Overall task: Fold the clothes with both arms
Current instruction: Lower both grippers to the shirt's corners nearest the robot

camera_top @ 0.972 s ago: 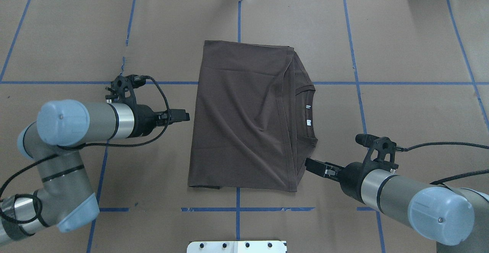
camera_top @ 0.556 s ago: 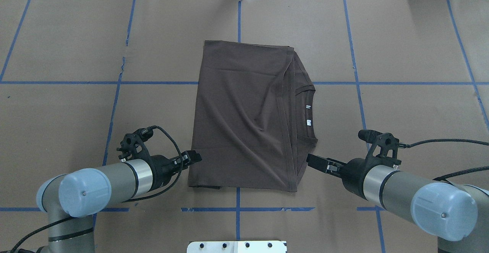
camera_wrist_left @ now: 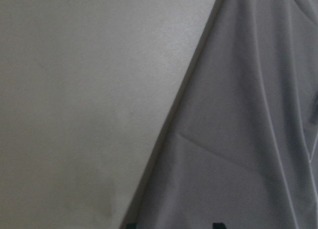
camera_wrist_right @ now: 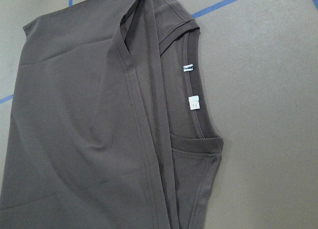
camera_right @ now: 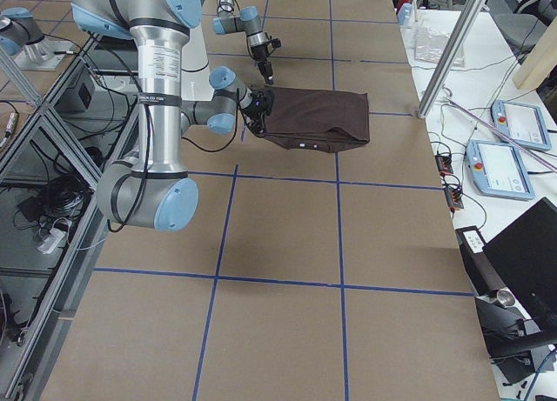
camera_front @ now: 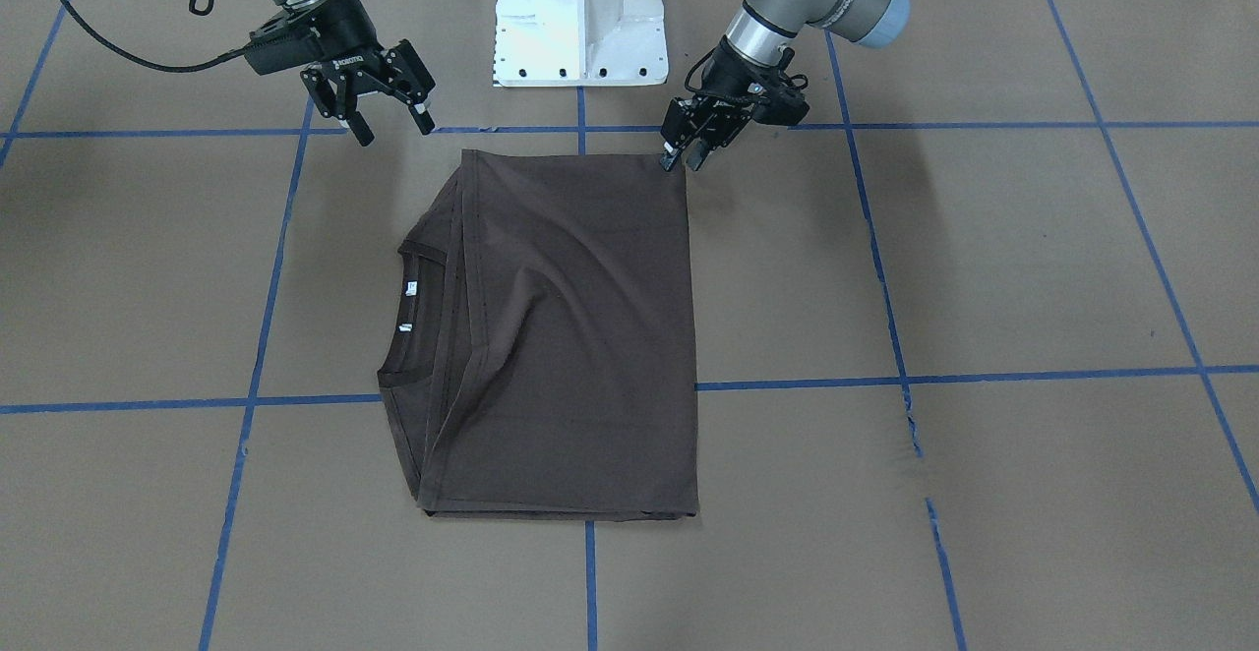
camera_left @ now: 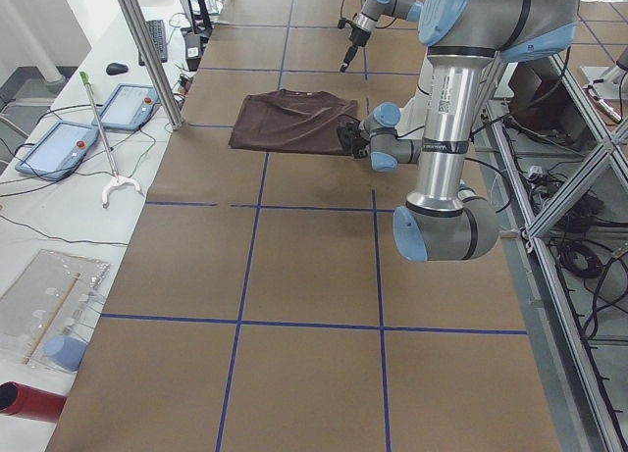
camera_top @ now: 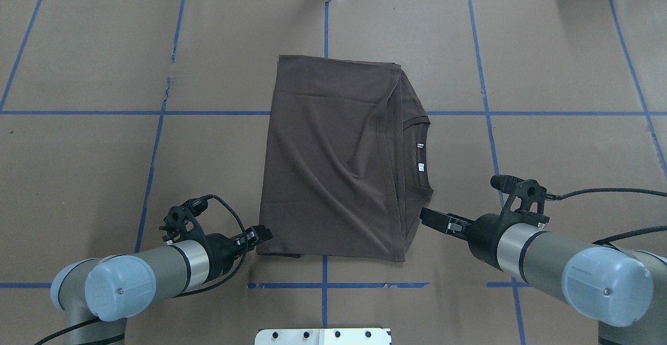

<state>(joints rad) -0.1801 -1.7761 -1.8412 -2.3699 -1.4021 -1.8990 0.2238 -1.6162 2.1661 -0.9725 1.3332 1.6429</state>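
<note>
Overhead exterior — folded brown T-shirt; left gripper slightly parted, right gripper wide.

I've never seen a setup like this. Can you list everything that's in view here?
T-shirt: one, dark brown, folded, table's middle.
Tags: two, white, inside its collar.
Table: one, brown paper cover, blue tape grid.
Pedestal: one, white, between the arms.
Touchscreen pads: two, grey, side bench.
Left arm: one, silver-grey, light blue caps.
Right arm: one, same colours.
Left gripper: one, black, open, at the shirt's near corner.
Right gripper: one, black, open, near the shirt's collar side.
</note>
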